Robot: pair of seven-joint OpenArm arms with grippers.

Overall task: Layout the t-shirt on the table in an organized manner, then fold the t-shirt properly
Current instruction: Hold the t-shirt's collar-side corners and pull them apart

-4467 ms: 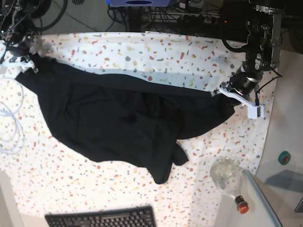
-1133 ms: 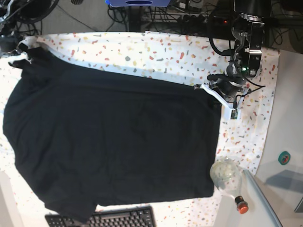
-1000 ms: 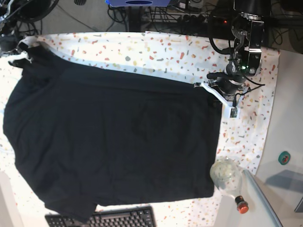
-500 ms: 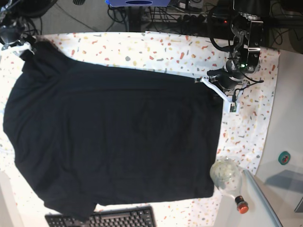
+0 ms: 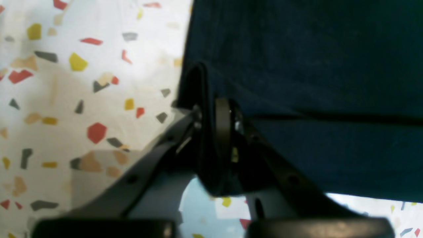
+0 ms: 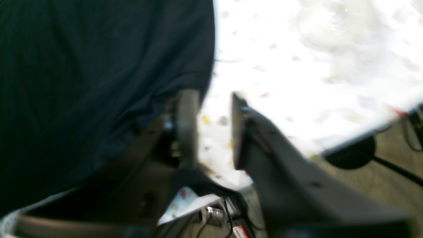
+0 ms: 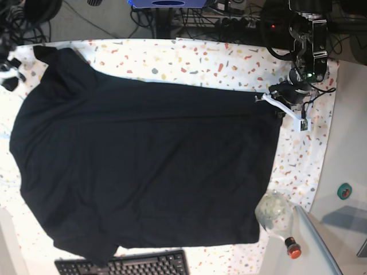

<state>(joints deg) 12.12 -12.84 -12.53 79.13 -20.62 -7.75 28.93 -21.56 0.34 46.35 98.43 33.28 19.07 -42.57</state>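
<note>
on the speckled tabletop (image 7: 195, 60), the black t-shirt (image 7: 143, 172) lies spread flat above the keyboard (image 7: 123, 265). left tool (image 5: 211, 112) clamped on its hem corner; right tool (image 6: 211, 129) jaws apart, empty, beside the shirt's edge.

We see the t-shirt (image 7: 143, 172) as plain black with no print, though in the left wrist view its cloth (image 5: 314, 66) reads a very dark blue-black. The desk (image 7: 200, 60) is white, speckled all over with small red, yellow, grey and green flecks. The left pincer (image 5: 214, 119) has dark grey to black arms, and in the base view it shows a white bracket (image 7: 281, 109). The keyboard (image 7: 123, 265) is black. The bottle (image 7: 275, 215) is clear glass with a red-orange cap. On the grey side surface lies a small green ring (image 7: 344, 191).
</note>
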